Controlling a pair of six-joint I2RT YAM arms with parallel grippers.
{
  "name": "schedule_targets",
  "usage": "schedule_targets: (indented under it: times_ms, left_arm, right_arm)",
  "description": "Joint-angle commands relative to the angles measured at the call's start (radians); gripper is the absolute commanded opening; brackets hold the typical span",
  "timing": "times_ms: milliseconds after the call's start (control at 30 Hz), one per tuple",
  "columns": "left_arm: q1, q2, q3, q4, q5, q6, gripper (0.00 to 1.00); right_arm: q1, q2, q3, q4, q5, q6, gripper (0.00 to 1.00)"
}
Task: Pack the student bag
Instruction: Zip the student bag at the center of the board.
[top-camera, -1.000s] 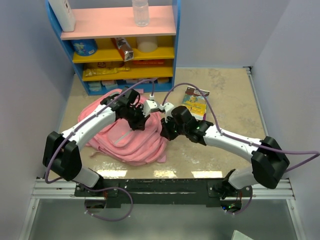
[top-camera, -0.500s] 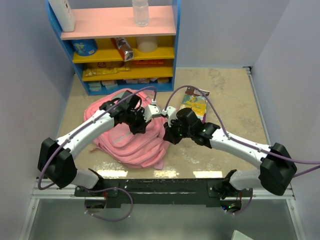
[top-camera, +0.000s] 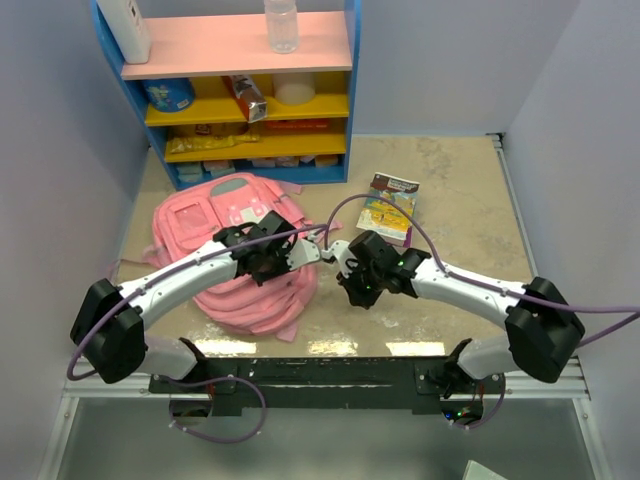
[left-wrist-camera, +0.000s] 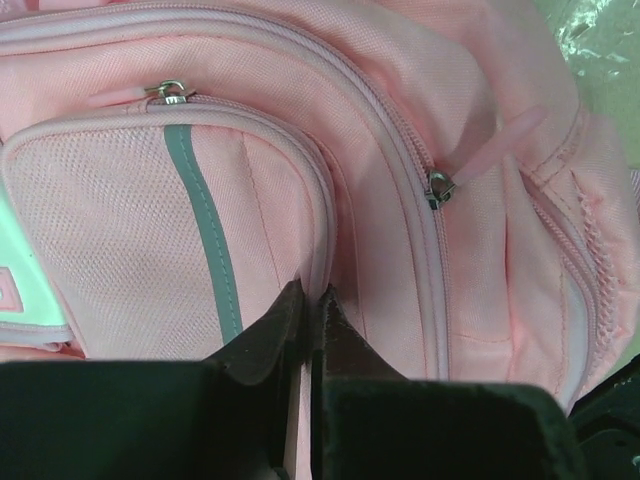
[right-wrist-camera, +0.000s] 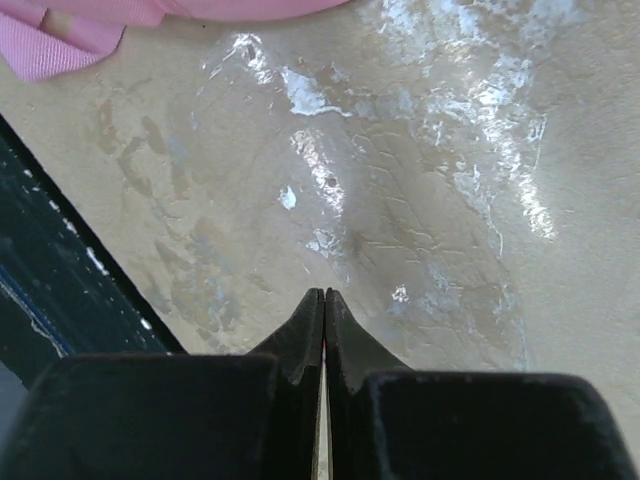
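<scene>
The student bag, a big pink backpack, lies flat left of centre with its front pockets and grey-white patches up. My left gripper rests on its near right part. In the left wrist view the left gripper is shut on a pinch of pink fabric at the edge of the mesh pocket with a grey stripe; a zip pull lies just beyond. My right gripper is shut and empty over bare table right of the bag. The right wrist view shows a pink strap, the bag's edge and the dark front rail nearby.
A colourful book lies on the table behind my right arm. A blue, pink and yellow shelf unit stands at the back with a bottle on top and packets inside. The dark front rail is close to my right gripper.
The bag has been turned and spread leftward, its front pockets now facing up. My left gripper moved nearer with the fabric. My right gripper came off the bag's edge to the bare table.
</scene>
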Motion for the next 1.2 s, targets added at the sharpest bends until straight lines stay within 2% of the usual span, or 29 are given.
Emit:
schedule_targets:
  times_ms: [0,33,67,133,167,233,367,500,600,733,833,867,967,1167]
  left_arm:
    - [-0.279,-0.073,0.053,-0.243,0.494,0.542,0.0]
    - [-0.273,-0.084,0.073,-0.243,0.505,0.528,0.0]
    - [-0.262,-0.09,0.093,-0.235,0.549,0.516,0.0]
    - [-0.221,-0.104,0.151,-0.23,0.6,0.474,0.0]
    - [-0.212,-0.104,0.168,-0.23,0.636,0.462,0.0]
    - [-0.184,-0.119,0.194,-0.221,0.681,0.422,0.0]
    - [-0.15,-0.162,0.162,-0.194,0.71,0.371,0.0]
    - [-0.112,-0.213,0.101,-0.138,0.695,0.327,0.0]
    - [-0.081,-0.219,0.041,-0.04,0.629,0.25,0.0]
    - [-0.057,-0.209,-0.027,0.13,0.465,0.117,0.0]
    - [0.049,-0.15,-0.031,0.158,0.454,0.025,0.0]
    - [0.116,-0.133,-0.027,0.156,0.465,-0.012,0.0]
    - [0.193,-0.115,-0.044,0.182,0.512,-0.058,0.0]
    - [0.192,-0.158,-0.062,0.248,0.568,-0.15,0.0]
  right_arm:
    - [-0.152,-0.006,0.063,0.509,0.211,0.342,0.04]
    - [-0.15,-0.037,-0.03,0.565,0.2,0.352,0.09]
    - [-0.15,-0.066,-0.081,0.675,0.19,0.374,0.21]
    - [-0.152,-0.157,-0.208,0.78,0.173,0.392,0.28]
    - [-0.15,-0.184,-0.239,0.857,0.173,0.4,0.35]
    - [-0.152,-0.226,-0.272,0.886,0.173,0.402,0.4]
    - [-0.152,-0.246,-0.267,0.871,0.152,0.395,0.43]
    - [-0.15,-0.272,-0.249,0.777,0.155,0.418,0.43]
    - [-0.152,-0.353,-0.284,0.742,0.149,0.447,0.43]
    - [-0.144,-0.444,-0.318,0.697,0.126,0.477,0.42]
    - [-0.086,-0.465,-0.318,0.645,0.15,0.49,0.41]
    - [-0.025,-0.468,-0.318,0.624,0.196,0.494,0.41]
    - [0.107,-0.449,-0.335,0.637,0.262,0.53,0.42]
    - [0.284,-0.332,-0.359,0.737,0.396,0.601,0.47]
